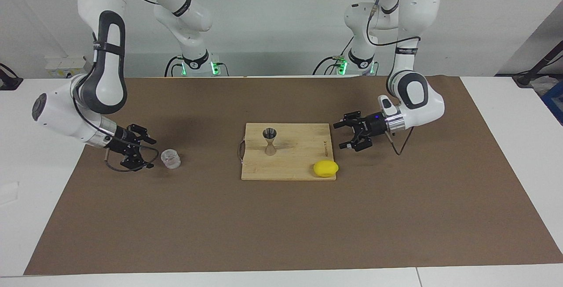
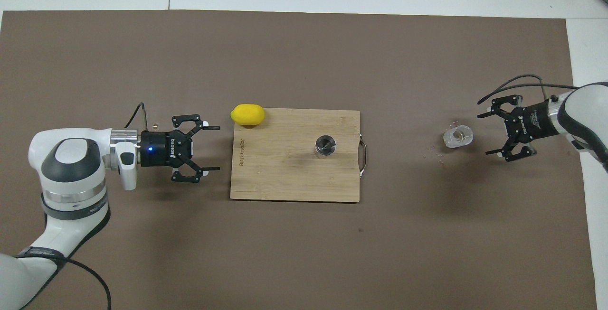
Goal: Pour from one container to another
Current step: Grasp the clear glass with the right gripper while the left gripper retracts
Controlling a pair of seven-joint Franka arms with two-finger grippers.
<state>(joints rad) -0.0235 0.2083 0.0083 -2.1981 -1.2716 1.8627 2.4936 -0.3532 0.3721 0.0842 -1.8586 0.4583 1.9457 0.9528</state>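
Just beside the glass cup (image 1: 170, 159), right hand (image 1: 146, 152) gapes empty

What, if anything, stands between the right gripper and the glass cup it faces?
Nothing visible: the open right gripper sits beside the glass cup, apart from it, with only bare brown mat between them.
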